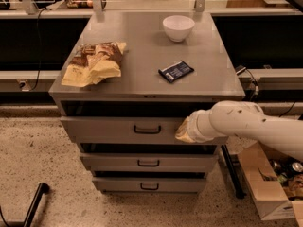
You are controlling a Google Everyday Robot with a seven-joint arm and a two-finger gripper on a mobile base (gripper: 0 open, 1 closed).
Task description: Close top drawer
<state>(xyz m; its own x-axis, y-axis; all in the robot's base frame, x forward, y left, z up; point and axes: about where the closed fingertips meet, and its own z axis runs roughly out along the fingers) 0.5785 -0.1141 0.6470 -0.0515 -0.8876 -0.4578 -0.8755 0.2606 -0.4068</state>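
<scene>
The top drawer [113, 128] is a wide grey metal drawer with a small dark bail handle [147, 129]. It stands out only a little from the grey cabinet [142, 86], with a dark slit above its front. My gripper [183, 132], at the end of the white arm [246, 122], is pressed against the right part of the drawer front, to the right of the handle. The arm reaches in from the right.
On the cabinet top lie a chip bag [94, 63], a white bowl [178, 27] and a dark packet [175, 71]. Two shorter drawers [148, 163] sit below. A cardboard box [272, 188] stands on the floor at the right, and a black pole [33, 205] at the lower left.
</scene>
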